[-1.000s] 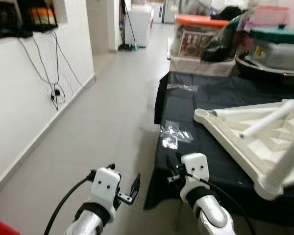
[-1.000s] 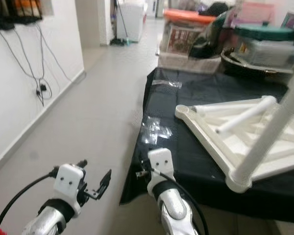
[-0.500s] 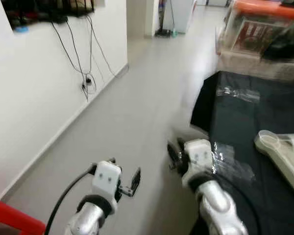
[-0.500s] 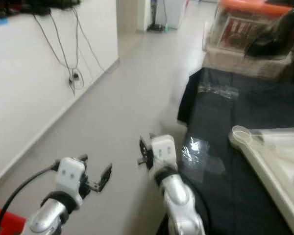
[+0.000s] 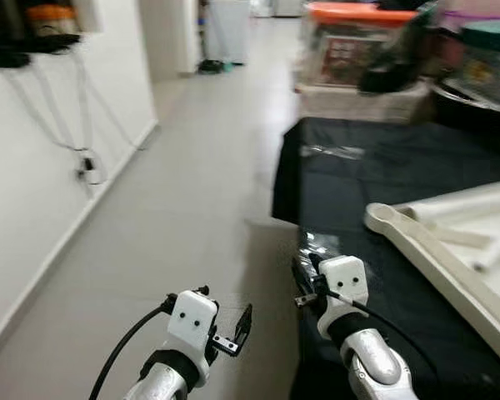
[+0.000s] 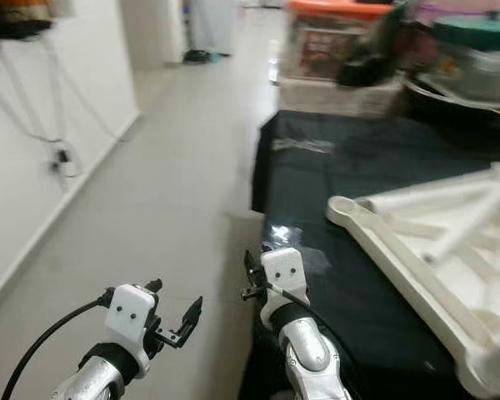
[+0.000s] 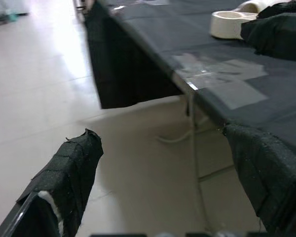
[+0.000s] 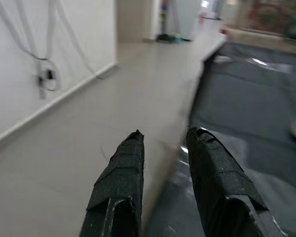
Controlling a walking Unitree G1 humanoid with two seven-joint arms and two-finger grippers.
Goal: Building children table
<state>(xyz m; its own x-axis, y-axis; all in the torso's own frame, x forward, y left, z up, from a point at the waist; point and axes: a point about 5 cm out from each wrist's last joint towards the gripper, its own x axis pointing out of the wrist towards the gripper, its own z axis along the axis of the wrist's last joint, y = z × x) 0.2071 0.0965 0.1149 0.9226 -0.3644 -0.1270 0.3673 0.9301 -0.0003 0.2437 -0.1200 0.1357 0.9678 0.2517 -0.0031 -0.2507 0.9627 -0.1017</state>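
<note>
The white plastic children's table (image 5: 450, 242) lies upside down on a table covered in black cloth (image 5: 375, 183), with its white legs lying across it. One round corner socket (image 7: 229, 22) appears in the left wrist view. My left gripper (image 5: 242, 327) hangs over the floor to the left of the black table. It is open wide with nothing between its fingers (image 7: 71, 168). My right gripper (image 5: 302, 279) is at the black table's near left corner. Its fingers (image 8: 121, 173) stand a narrow gap apart and hold nothing.
Storage boxes, one with an orange lid (image 5: 358, 37), crowd the far end of the black table. Clear plastic patches (image 5: 329, 152) lie on the cloth. A white wall with hanging cables (image 5: 83, 158) runs along the left. Tiled floor (image 5: 183, 208) lies between wall and table.
The whole picture swung right and then back left, so the camera has turned. Both grippers keep about the same pose in front of me.
</note>
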